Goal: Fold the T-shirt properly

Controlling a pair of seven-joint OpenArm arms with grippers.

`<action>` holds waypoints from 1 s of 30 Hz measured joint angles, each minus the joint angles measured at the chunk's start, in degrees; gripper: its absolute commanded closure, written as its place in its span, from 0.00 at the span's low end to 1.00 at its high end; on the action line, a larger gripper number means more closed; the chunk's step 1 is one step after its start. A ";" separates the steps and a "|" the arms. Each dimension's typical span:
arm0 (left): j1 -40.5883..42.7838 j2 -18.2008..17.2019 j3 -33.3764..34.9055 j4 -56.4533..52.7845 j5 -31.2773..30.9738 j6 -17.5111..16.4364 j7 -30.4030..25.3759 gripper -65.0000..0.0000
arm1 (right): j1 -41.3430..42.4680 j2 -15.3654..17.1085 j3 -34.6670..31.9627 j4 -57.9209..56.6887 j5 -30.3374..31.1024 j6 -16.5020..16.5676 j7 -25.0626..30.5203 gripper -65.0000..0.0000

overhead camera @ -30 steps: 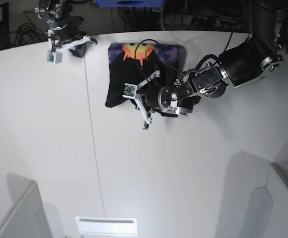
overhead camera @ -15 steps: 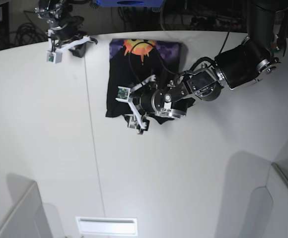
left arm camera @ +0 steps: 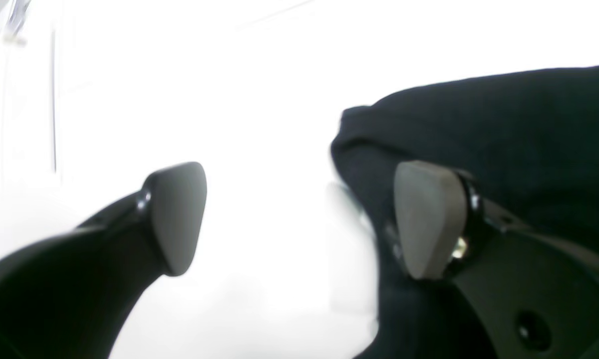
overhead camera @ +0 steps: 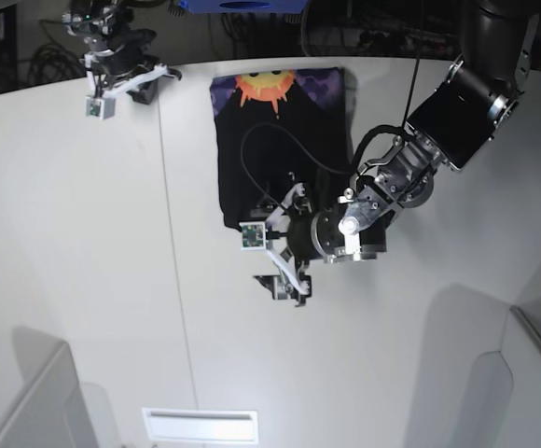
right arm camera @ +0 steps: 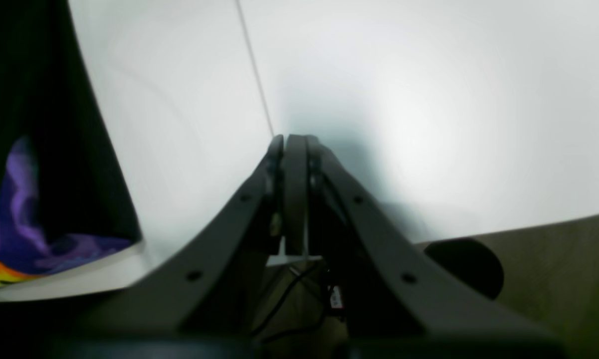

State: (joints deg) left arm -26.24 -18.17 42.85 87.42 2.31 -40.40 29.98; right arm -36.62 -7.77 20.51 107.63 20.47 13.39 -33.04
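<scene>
Left gripper (left arm camera: pixel 299 219) agape beside the T-shirt (overhead camera: pixel 280 140) hem (nothing held); right gripper (right arm camera: pixel 289 149) clenched, empty.

Table (overhead camera: pixel 84 280): lying white across the whole base view, taking glare in the left wrist view.
Seam (overhead camera: pixel 173 252): running as a thin dark line from the far edge toward the near edge (also showing in the right wrist view (right arm camera: pixel 254 70)).
Cables (overhead camera: pixel 37 56): lying tangled in the dark area beyond the far edge.
Blue object (overhead camera: pixel 238 5): sitting at the top edge, cut off by the frame.
Vent panel (overhead camera: pixel 201 425): lying at the near edge, white and slotted.
Grey panels (overhead camera: pixel 28 401): standing at both near corners.
</scene>
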 measured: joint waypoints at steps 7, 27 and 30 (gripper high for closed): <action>9.40 4.24 -20.31 13.62 -0.79 0.04 -1.03 0.18 | 0.04 0.17 0.33 5.49 -0.04 0.17 0.09 1.00; 44.76 0.20 -61.70 23.43 -13.18 0.39 -16.06 1.00 | -7.50 12.26 0.63 6.69 -0.09 9.94 22.05 1.00; 50.64 -1.36 -62.27 23.17 -12.09 0.90 -23.28 1.00 | -10.01 12.50 2.43 6.69 -2.21 11.54 24.68 1.00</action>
State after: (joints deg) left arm 24.40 -19.53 -19.42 110.59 -9.78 -39.51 6.70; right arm -46.63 4.73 22.94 114.32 18.26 24.93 -8.36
